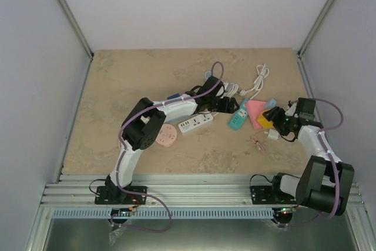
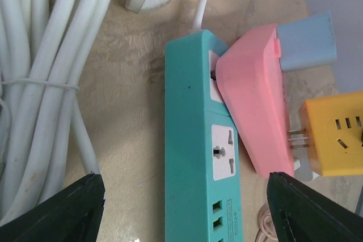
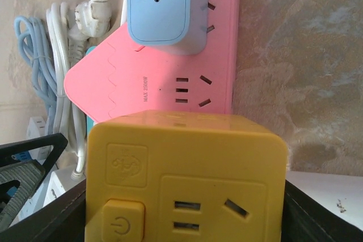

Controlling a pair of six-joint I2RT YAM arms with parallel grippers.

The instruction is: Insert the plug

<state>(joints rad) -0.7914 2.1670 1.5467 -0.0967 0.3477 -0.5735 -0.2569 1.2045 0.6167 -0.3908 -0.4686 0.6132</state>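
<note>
A beige, stone-patterned tabletop point(image 1: 117, 86) sits between plain white walls, with two robot arms reaching in from the near edge.

The right end effector point(image 3: 184, 216) is clamped on a yellow cube adapter point(image 3: 181, 179), the plug to be inserted. Its metal prongs point(image 2: 296, 138) stick out from the cube's far side, pointing at the pink power strip point(image 2: 255, 111) just beyond it. The prong tips lie right at the pink body; whether they have entered a socket cannot be told.

The left end effector point(image 2: 187, 208) has its fingers apart and holds nothing. The teal power strip point(image 2: 193, 111) lies directly beneath the gap between them, and the pink strip leans across it just to the right.

To do this step well, the left end effector would probably steady the strips so they do not slide, while the right one keeps the cube level and lines the prongs up with a free socket. Only then should it push straight in.

Counted: three power strips, namely teal, pink and a white power strip point(image 1: 195, 124). There is one yellow cube and one blue charger point(image 3: 159, 4), which is plugged into the pink strip. One bundle of white cable point(image 2: 39, 83) lies just beyond the left end effector, another to its back right.
</note>
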